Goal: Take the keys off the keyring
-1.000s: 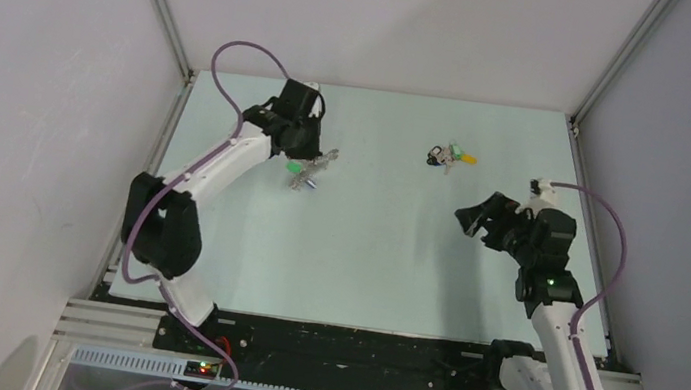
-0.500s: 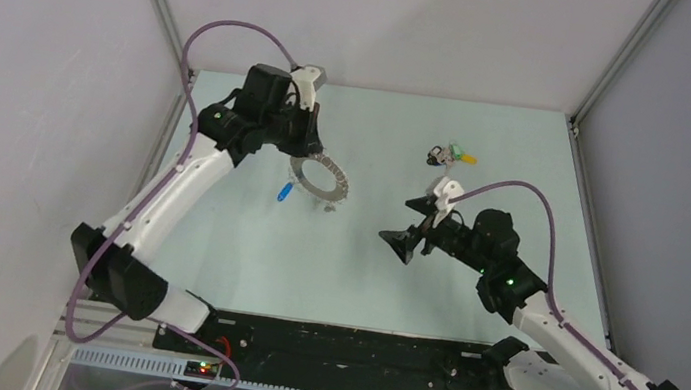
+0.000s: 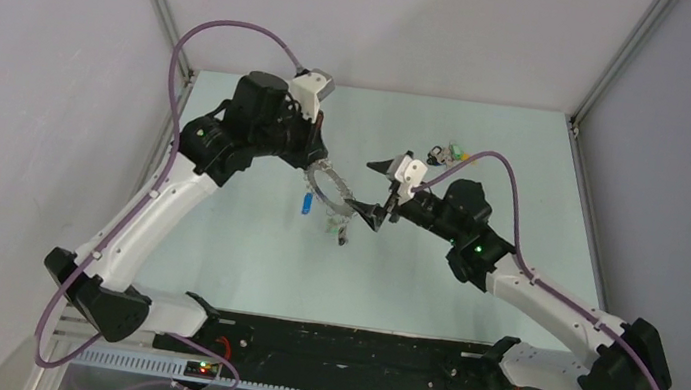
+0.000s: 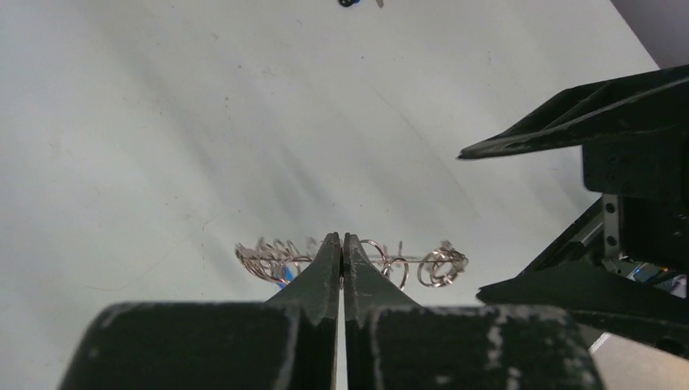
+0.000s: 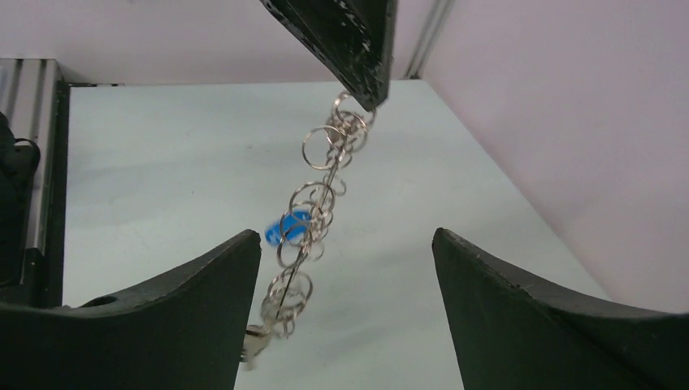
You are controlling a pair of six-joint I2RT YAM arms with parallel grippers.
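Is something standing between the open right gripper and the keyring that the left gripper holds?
Nothing visible does. The keyring hangs from the shut left gripper, and the right gripper faces it with open fingers across a free gap.

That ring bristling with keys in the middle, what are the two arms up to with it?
The left gripper has its fingers shut on the keyring, which hangs from them over the table with a blue-headed key dangling. The right gripper is open and pointed at the ring from close by, not gripping it. A small clump of loose keys lies apart, farther back.
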